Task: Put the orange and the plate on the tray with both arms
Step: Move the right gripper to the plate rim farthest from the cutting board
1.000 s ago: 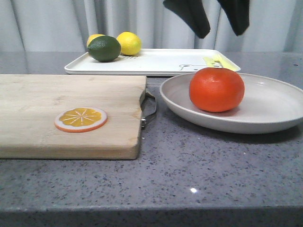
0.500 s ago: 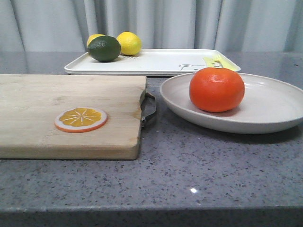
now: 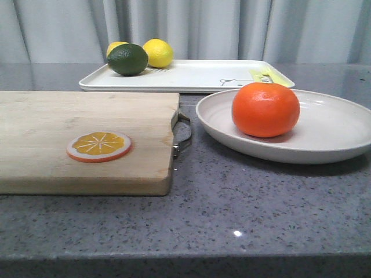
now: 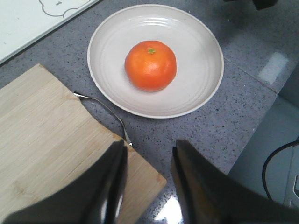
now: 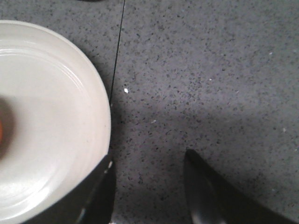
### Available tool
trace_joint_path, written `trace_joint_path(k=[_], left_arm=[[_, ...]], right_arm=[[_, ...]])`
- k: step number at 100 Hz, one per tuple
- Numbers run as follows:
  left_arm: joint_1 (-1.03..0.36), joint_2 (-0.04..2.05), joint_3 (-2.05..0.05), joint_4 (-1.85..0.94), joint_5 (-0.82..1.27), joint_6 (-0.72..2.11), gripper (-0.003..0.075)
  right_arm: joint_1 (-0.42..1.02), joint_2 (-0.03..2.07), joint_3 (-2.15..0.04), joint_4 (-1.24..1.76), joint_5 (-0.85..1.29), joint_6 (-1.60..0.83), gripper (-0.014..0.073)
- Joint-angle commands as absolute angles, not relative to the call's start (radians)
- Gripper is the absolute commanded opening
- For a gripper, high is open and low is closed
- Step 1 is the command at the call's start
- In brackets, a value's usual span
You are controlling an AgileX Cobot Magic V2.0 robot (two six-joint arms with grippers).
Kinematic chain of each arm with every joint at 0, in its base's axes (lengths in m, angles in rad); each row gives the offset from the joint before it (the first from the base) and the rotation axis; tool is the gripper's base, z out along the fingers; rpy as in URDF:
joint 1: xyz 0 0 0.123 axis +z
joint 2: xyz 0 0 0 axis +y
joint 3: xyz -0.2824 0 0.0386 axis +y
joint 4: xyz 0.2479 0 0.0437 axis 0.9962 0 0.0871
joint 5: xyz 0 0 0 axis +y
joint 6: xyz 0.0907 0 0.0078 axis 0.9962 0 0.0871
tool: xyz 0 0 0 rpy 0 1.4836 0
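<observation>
Status from the front: a second ago two dark gripper tips hung at approx. 1 o'clock above the plate; both have since moved out of the front view. No item has shifted since then.

Orange (image 3: 265,109) sits in the plate (image 3: 324,147), slightly toward the cutting-board side of centre. Plate rests on the grey counter, at 3 o'clock from the cutting board (image 3: 69,133), near but apart from the board's metal handle (image 3: 183,134). Tray (image 3: 191,78) lies at 11 o'clock behind the plate, just beside its far rim; contact cannot be confirmed. Tray already carries a lime (image 3: 127,59) and two lemons (image 3: 157,52) at its far-left corner.

Left gripper (image 4: 148,172): high over the board corner, jaws narrowly parted, nothing held. Right gripper (image 5: 148,186): over bare counter just beside the plate rim, jaws parted, nothing held.

Assessment: neither orange nor plate is on the tray yet. Arms look to be at approach height, so the grasp phase is probably about to begin; right arm appears best placed for the plate rim.
</observation>
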State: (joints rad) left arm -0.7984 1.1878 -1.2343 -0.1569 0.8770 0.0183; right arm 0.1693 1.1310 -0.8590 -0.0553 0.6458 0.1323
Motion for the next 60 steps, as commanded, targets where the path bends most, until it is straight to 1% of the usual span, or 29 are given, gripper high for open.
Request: trace_joint_path(k=[1, 18, 60], left_arm=[[-0.797, 1.129, -1.228, -0.163, 0.805, 0.000, 0.0229], [-0.797, 1.101, -1.181, -0.163, 0.801, 0.000, 0.0229], [-0.797, 1.101, -1.172, -0.163, 0.798, -0.028, 0.0229]], right_arm=[[0.172, 1.173, -0.940, -0.031, 0.667, 0.120, 0.0363], [0.172, 1.268, -1.032, 0.046, 0.765, 0.066, 0.0362], [0.172, 1.418, -1.092, 0.111, 0.800, 0.066, 0.0362]])
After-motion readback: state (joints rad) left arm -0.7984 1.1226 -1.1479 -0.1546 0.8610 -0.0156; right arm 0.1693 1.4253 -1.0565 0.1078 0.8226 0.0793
